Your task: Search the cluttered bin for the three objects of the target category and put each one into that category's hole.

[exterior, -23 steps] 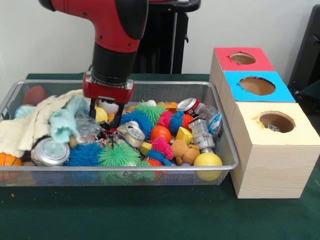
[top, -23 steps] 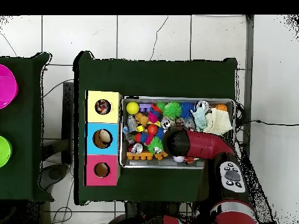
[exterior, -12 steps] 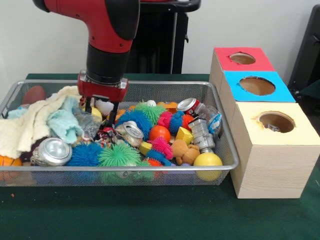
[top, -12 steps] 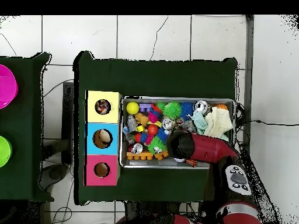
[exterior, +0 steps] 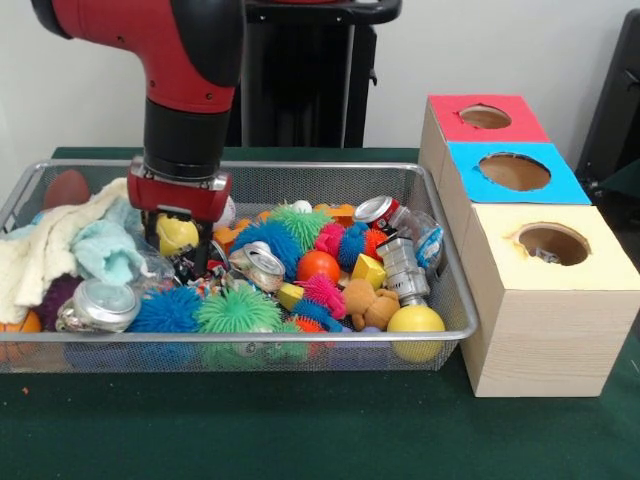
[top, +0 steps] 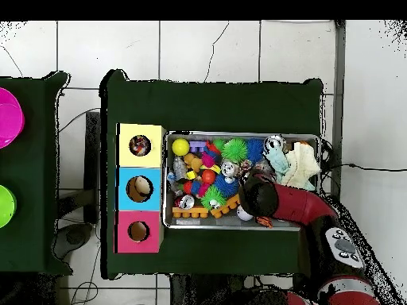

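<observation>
Left of centre in the front view, the gripper is sunk into the bin clutter beside a yellow ball; whether it pinches anything I cannot tell. Best to lift slowly, confirming a single target item before heading to the boxes at right.

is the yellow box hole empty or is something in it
Not empty: something small and greyish shows inside the yellow box's hole; what it is cannot be told.

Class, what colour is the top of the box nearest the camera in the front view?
Pale yellow; the box top shows best in the front view.
</observation>
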